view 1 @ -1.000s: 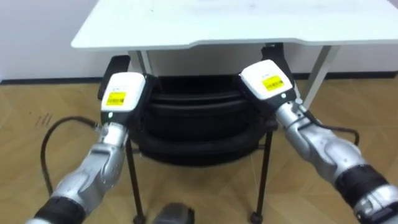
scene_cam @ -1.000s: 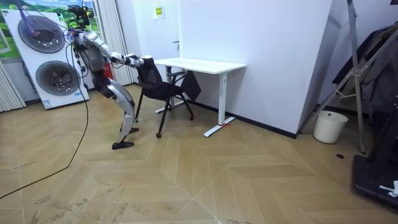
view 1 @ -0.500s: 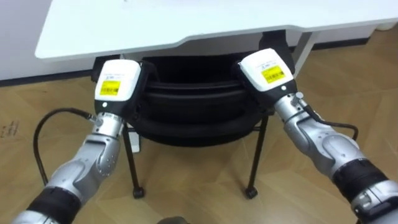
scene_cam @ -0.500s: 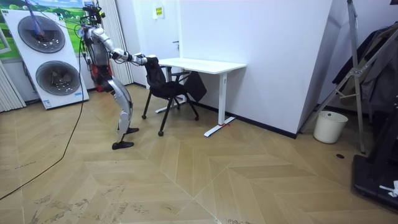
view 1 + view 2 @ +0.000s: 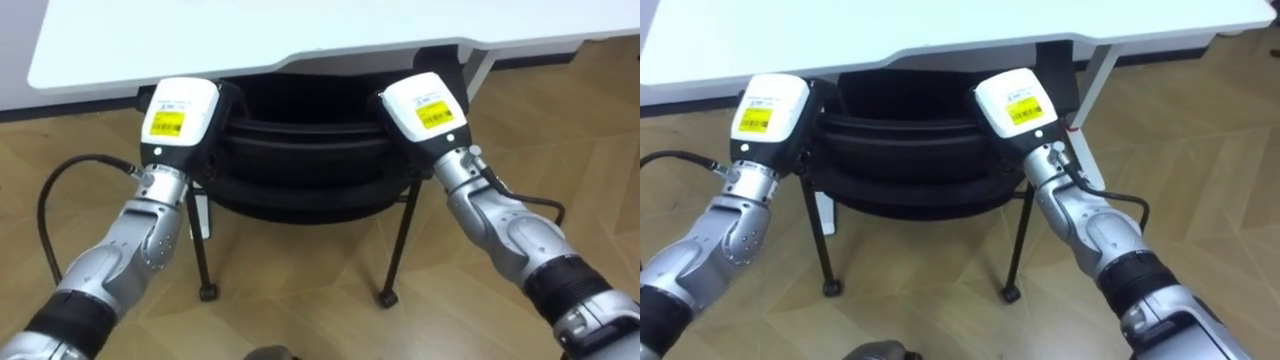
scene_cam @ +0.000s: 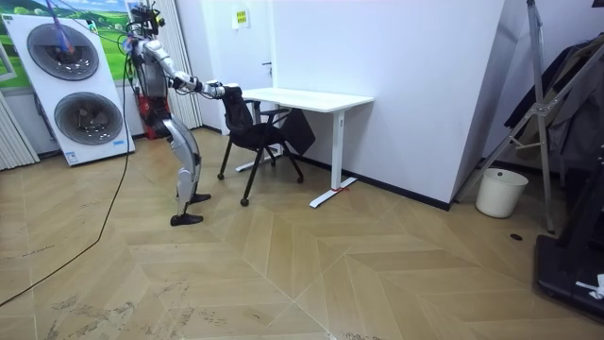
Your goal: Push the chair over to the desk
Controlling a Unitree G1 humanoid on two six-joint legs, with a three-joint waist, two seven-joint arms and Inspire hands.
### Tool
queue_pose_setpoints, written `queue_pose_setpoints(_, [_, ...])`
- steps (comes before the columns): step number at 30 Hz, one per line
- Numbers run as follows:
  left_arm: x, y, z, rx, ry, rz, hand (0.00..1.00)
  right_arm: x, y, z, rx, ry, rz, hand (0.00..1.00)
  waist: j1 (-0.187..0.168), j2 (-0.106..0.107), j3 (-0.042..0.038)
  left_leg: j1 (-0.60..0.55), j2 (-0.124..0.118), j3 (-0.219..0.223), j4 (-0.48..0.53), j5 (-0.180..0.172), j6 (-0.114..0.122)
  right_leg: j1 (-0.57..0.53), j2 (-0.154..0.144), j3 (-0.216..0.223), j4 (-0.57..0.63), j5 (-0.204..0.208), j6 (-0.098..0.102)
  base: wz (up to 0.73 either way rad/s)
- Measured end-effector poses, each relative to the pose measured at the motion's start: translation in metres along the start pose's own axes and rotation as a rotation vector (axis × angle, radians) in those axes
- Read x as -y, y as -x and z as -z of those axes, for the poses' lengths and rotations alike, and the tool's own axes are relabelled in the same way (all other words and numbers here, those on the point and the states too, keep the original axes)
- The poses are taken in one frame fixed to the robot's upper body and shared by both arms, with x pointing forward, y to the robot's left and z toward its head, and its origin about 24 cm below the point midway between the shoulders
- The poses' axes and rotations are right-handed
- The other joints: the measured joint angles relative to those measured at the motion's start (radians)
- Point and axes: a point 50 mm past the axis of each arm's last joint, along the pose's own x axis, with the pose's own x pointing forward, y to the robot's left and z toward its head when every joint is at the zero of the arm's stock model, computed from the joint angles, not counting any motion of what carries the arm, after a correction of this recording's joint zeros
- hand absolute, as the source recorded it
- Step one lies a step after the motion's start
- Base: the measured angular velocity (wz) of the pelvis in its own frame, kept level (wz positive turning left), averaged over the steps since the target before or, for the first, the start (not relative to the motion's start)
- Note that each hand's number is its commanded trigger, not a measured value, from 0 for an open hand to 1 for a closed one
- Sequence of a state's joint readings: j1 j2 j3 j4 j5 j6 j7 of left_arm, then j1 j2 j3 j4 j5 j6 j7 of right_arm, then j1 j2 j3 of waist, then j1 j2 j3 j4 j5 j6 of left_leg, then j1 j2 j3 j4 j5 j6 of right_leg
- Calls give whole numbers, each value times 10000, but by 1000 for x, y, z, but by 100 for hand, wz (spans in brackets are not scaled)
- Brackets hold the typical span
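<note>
A black chair point(image 5: 300, 170) on thin black legs stands with its seat partly under the white desk point(image 5: 250, 40). My left hand point(image 5: 178, 122) lies against the left end of the chair's backrest. My right hand point(image 5: 424, 106) lies against the right end of it. Both hands show their white backs to me. In the room view I stand upright behind the chair point(image 6: 253, 130), both arms stretched out to its back, at the near end of the desk point(image 6: 304, 97).
The desk's white leg point(image 5: 478, 68) stands right of the chair. Stacked washing machines point(image 6: 66, 85) are behind me at the room view's left. A white bin point(image 6: 497, 192) and a clothes rack point(image 6: 557, 113) stand far right. Wooden floor lies all round.
The chair has rolled further under the desk with both hands still on its backrest. In the room view I stand more upright.
</note>
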State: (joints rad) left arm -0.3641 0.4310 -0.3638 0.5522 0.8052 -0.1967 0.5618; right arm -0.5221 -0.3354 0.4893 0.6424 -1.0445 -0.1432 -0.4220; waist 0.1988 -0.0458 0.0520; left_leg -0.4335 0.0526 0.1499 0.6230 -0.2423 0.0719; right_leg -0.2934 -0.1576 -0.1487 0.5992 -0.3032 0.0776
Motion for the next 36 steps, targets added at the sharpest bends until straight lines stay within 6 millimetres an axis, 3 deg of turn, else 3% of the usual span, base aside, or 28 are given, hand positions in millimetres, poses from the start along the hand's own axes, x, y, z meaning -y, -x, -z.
queue_pose_setpoints(6, [5,14,1,36,-128,263,100,-10,12,-5,104,-207,-486,100,-22,-250,-127,626,-108,-106,-788,279,-139,737,93,-186,-900,138,-28,7])
queue_pose_setpoints(7, [6,16,1,42,-149,285,100,-10,13,-5,125,-227,-537,91,-29,-268,-141,702,-107,-124,-871,288,-153,856,125,-200,-1044,167,-31,6])
queue_pose_setpoints(8, [6,17,1,13,-144,295,100,-10,13,-6,155,-231,-598,0,-65,-270,-143,769,-115,-138,-947,295,-162,952,143,-204,-1144,186,-27,3])
queue_pose_setpoints(10, [7,19,1,-15,-149,327,83,-11,13,-6,175,-240,-693,0,-87,-291,-158,872,-135,-142,-1076,320,-178,1048,151,-209,-1255,214,-29,0])
queue_pose_setpoints(12, [7,19,1,-30,-158,330,0,-11,13,-7,170,-269,-709,0,-94,-296,-161,929,-118,-154,-1140,333,-197,1132,178,-243,-1375,253,-51,0])
queue_pose_setpoints(18, [11,21,0,-411,55,645,0,-11,11,-5,-502,-1755,-1464,0,-242,-409,-289,1233,-124,-189,-1407,390,-285,1435,204,-347,-1622,312,-113,1])
queue_pose_setpoints(25, [8,17,-3,-1029,1179,390,0,-9,11,1,-924,-2941,-1661,0,-231,-518,-265,1453,-129,-215,-1735,554,-384,1573,220,-441,-1733,367,-168,0])
queue_pose_setpoints(31, [1,13,-4,-1125,1787,211,0,15,6,4,-540,-2655,-831,0,-266,-582,-245,1446,-133,-214,-1854,623,-418,1575,262,-461,-1910,396,-217,0])
queue_pose_setpoints(36, [-8,7,-8,-922,2126,233,0,32,3,-1,57,-2097,-469,0,-514,-603,-255,1433,-77,-342,-1925,720,-486,1781,485,-532,-2417,657,-286,4])
